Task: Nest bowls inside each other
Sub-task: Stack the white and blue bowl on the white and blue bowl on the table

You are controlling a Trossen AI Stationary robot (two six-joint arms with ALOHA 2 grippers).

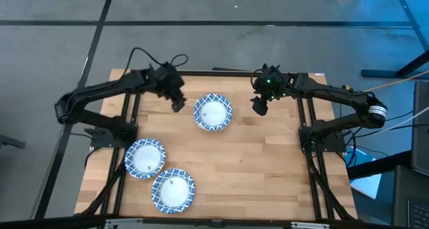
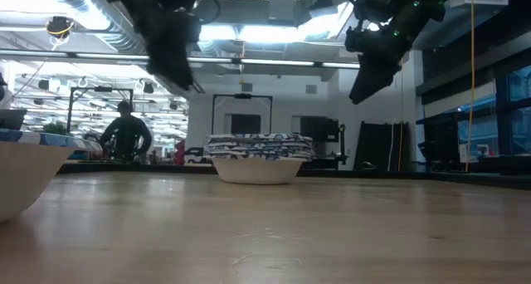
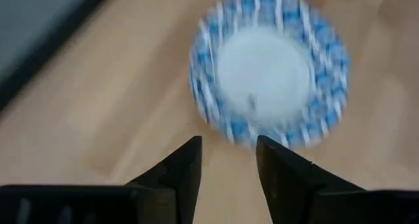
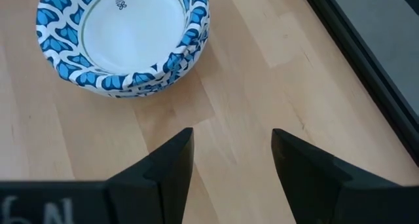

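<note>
- A stack of bowls (image 1: pixel 213 113) sits on the wooden desk (image 1: pixel 268 169) toward its far edge; the right wrist view shows several nested rims one under another.
- The left hand (image 1: pixel 178 103) hangs just beside this stack on its left, raised off the desk, fingers parted with nothing between them.
- The right hand (image 1: pixel 259 107) hangs near the stack on its right, also off the desk, fingers spread and empty.
- A second bowl (image 1: pixel 145 157) lies well apart from the stack, toward the desk's near left corner.
- A third bowl (image 1: pixel 173 189) touches the second, farther still from the stack.
- In the low view, a person (image 2: pixel 125 134) stands far behind the stack.
</note>
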